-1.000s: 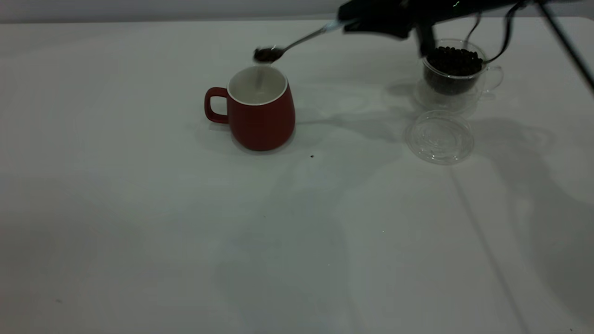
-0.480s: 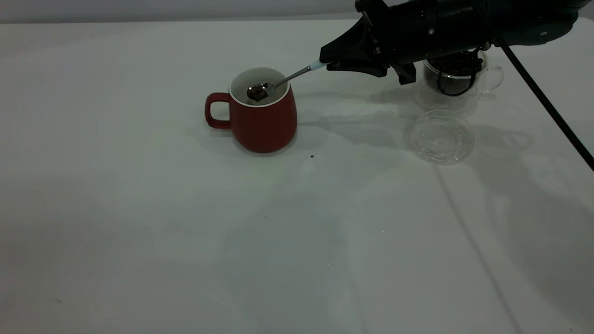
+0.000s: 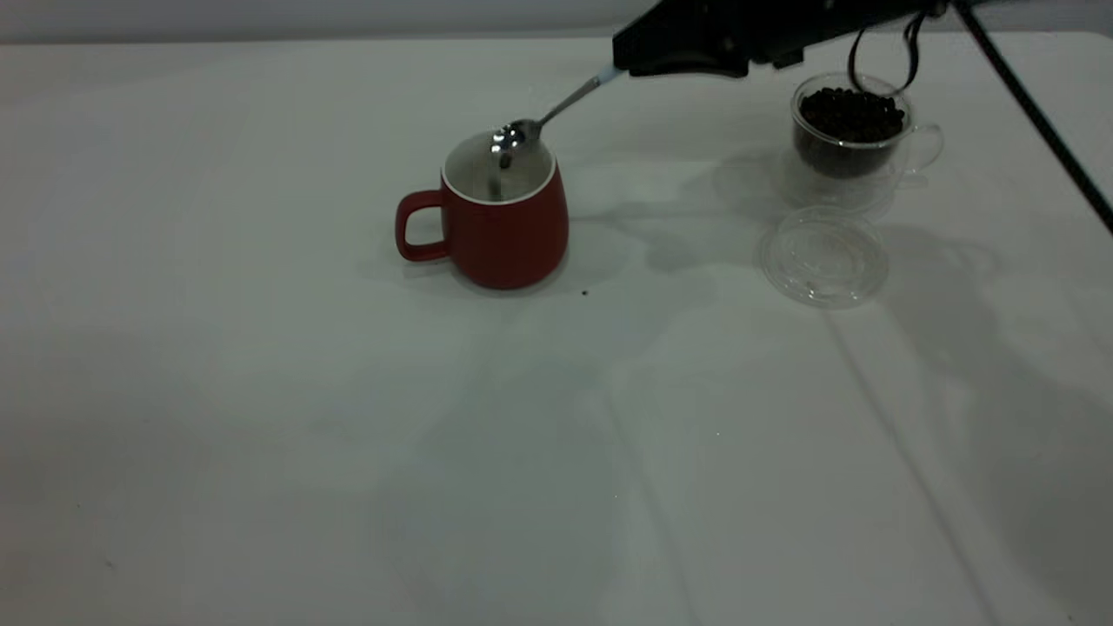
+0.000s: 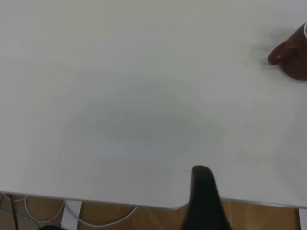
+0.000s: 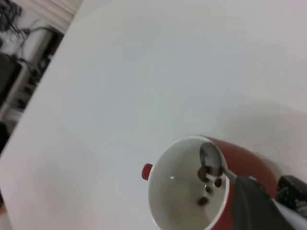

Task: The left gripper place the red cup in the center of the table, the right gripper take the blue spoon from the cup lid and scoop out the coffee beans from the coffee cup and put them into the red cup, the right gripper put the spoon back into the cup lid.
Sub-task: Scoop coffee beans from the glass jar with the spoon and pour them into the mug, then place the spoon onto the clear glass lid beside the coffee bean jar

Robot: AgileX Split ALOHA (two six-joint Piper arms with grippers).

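The red cup (image 3: 509,235) stands left of the table's middle, handle to the left. My right gripper (image 3: 623,66) hangs behind and to the right of it, shut on the blue end of the spoon (image 3: 556,106). The spoon's bowl (image 3: 511,137) is tilted over the cup's far rim. In the right wrist view a few coffee beans (image 5: 207,172) drop from the spoon (image 5: 211,159) into the red cup (image 5: 184,191). The glass coffee cup (image 3: 850,130) full of beans stands at the back right, the clear cup lid (image 3: 824,256) in front of it. My left gripper (image 4: 204,191) is parked over the table's edge.
One stray bean (image 3: 584,293) lies on the table (image 3: 261,391) just right of the red cup's base. The right arm's cable (image 3: 1035,113) runs down across the far right. The left wrist view shows the red cup (image 4: 293,60) far off.
The spoon has lifted from inside the red cup to its far rim and tipped, and its beans have left the bowl. The right gripper rose. The red cup shifted slightly to the right.
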